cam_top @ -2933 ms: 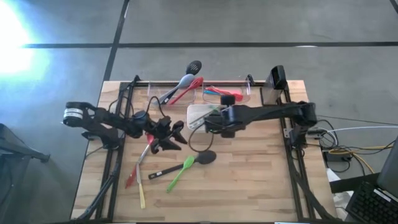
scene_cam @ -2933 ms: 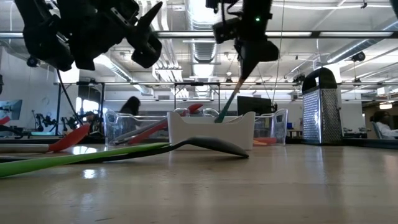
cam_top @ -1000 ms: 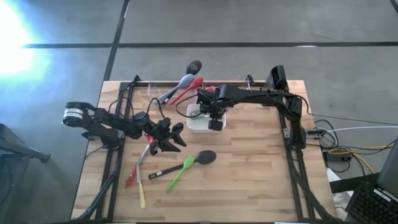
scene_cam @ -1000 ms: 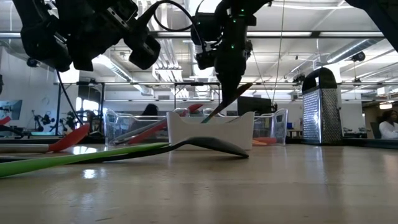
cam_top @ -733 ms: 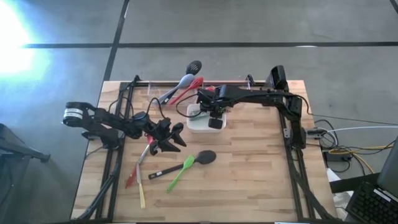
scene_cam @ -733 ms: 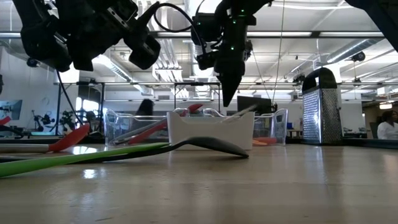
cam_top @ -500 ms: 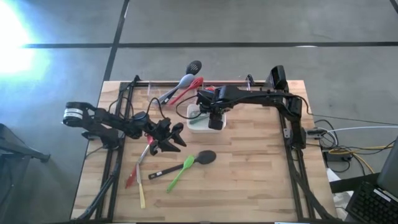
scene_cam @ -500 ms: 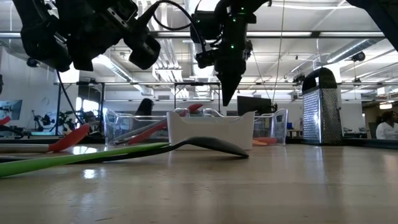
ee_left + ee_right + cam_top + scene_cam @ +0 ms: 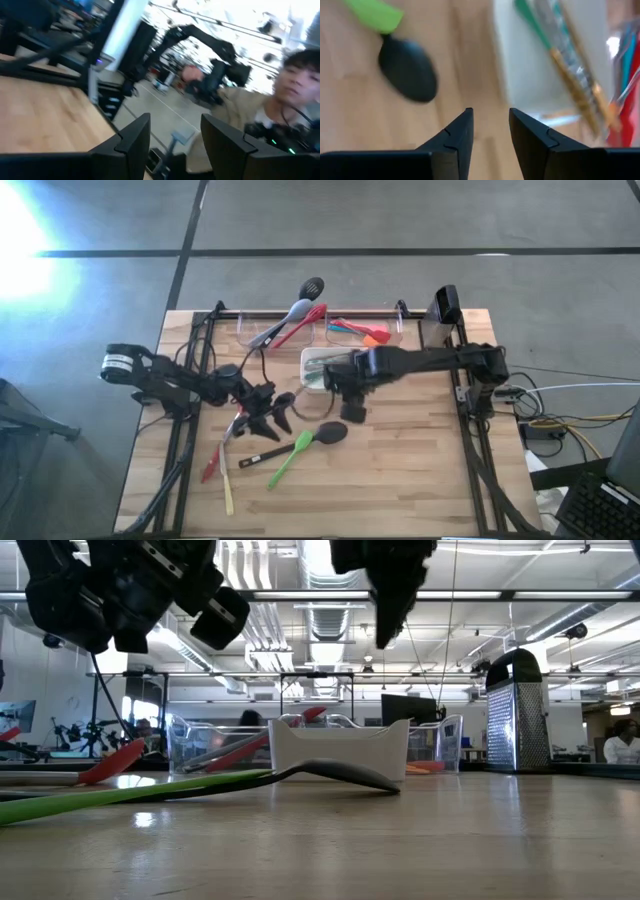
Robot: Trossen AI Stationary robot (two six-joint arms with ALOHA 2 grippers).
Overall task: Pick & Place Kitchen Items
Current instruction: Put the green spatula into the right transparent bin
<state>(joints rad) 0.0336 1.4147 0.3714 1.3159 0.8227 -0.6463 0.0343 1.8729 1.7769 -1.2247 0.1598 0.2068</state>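
2 pincers are mine, and both are hanging empty above the surface point(image 9: 420, 470). My right pincer point(image 9: 354, 409) is hovering just in front of the white dish point(image 9: 312, 358), its fingers slightly spread with nothing between them; the right wrist view is showing the bare gap, with the black spoon point(image 9: 408, 72) lying on the wood just ahead and the green spatula point(image 9: 374, 12) beside it. In the dish, a few slim utensils point(image 9: 565, 65) are resting slantwise. My left pincer point(image 9: 272, 415) is hovering over the loose pile at the left, fingers partly open and gripping nothing.

I am judging that 1 placing is finished and I am starting the next pick, most likely the black spoon point(image 9: 331, 432), since it is lying nearest my right pincer. Near my left pincer, a red utensil point(image 9: 212, 463) and a yellow-handled one point(image 9: 227, 492) are lying flat. More utensils are sitting in the clear bins point(image 9: 395, 330) at the far edge.

Next I am needing to lower the right pincer, straddle the spoon's thin handle where it is clear of the green spatula, and pinch low, because the handle is lying flat on the wood.
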